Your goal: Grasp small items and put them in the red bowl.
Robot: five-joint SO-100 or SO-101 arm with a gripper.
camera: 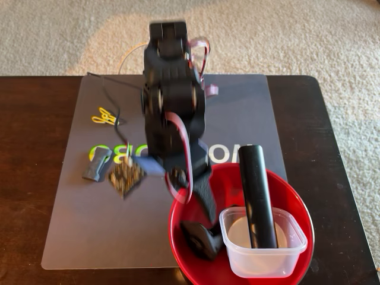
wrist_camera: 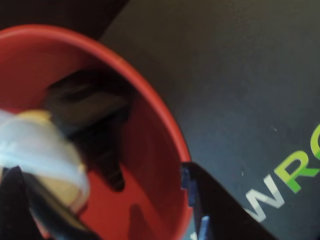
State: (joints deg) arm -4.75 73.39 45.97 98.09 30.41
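The red bowl point(camera: 297, 199) stands at the front right of the mat. A clear square tub point(camera: 264, 249) sits inside it, with something pale in it and a slim black remote point(camera: 256, 190) leaning across it. A dark grey part point(camera: 199, 237) lies in the bowl's left side, also seen in the wrist view point(wrist_camera: 85, 102) beside the tub point(wrist_camera: 42, 152). My gripper point(camera: 200, 208) hangs over the bowl's left rim point(wrist_camera: 150, 85), open, with nothing in it. One finger point(wrist_camera: 205, 200) shows clear of the part. Another dark grey part point(camera: 96, 166) lies on the mat at the left.
The small circuit board point(camera: 126, 177) above the grey mat point(camera: 89, 231) is part of my wrist camera, and a yellow clip point(camera: 104, 117) lies on the mat behind the left part. The mat rests on a dark wooden table point(camera: 29, 178) with carpet beyond its far edge.
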